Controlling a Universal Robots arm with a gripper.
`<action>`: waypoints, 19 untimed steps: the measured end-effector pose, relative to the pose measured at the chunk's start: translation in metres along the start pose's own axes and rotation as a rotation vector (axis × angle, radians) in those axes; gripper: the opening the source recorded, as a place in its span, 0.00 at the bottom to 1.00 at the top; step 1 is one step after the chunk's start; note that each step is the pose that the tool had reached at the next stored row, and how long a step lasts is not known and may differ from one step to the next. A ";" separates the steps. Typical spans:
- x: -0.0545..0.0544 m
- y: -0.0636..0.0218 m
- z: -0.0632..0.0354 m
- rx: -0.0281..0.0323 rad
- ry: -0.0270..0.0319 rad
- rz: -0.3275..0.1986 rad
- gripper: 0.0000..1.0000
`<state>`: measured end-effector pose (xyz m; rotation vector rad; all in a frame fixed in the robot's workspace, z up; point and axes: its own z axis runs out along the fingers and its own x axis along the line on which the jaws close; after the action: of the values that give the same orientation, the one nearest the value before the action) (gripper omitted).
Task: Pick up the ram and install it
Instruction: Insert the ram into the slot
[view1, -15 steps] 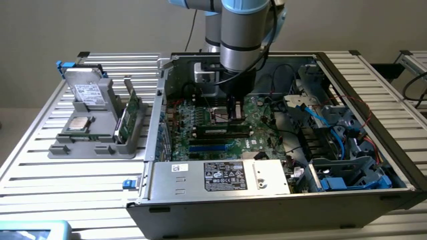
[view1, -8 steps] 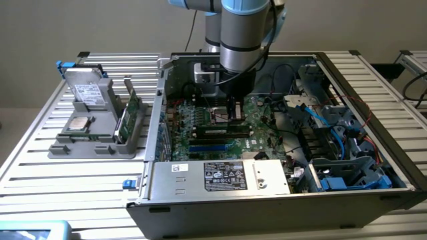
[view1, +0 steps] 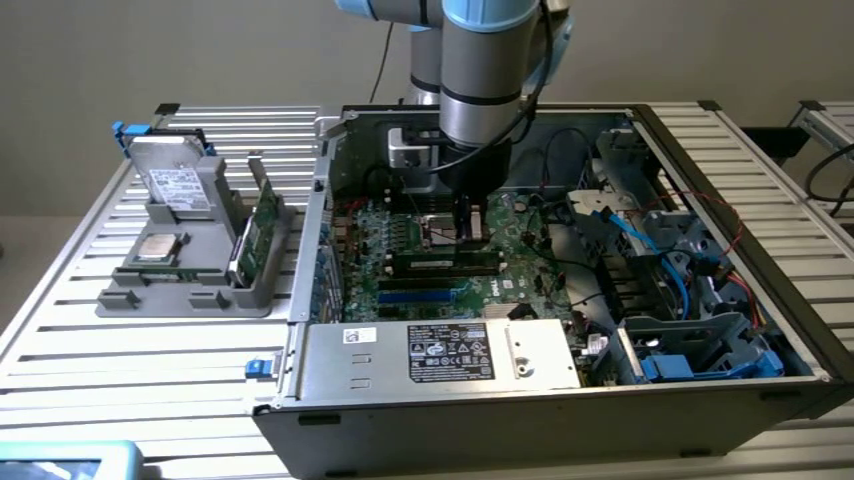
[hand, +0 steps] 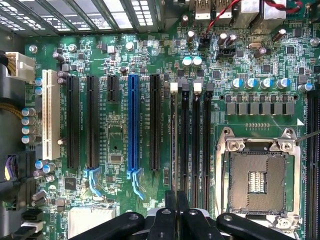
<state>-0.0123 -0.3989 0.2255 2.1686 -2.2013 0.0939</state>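
We see the end effector low inside the computer case, at the centre of the exterior view. Its fingers are clenched nearly together over the memory slots. The ram appears to lie along a slot just below it in that frame, seemingly seated. We judge it light, stiff and brittle, best pinched by its bare top edge at mid-length, clear of the chips. Whether the fingers actually pinch that edge, and whether the latches have closed, we cannot make out.
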 end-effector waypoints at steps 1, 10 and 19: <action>0.000 0.0000 0.0000 0.0001 -0.0001 0.000 0.19; 0.000 -0.0023 -0.0064 0.0005 -0.0002 0.000 0.26; 0.001 -0.0151 -0.0158 0.0004 -0.0002 0.000 0.26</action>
<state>0.0026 -0.3988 0.2414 2.1690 -2.2015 0.0941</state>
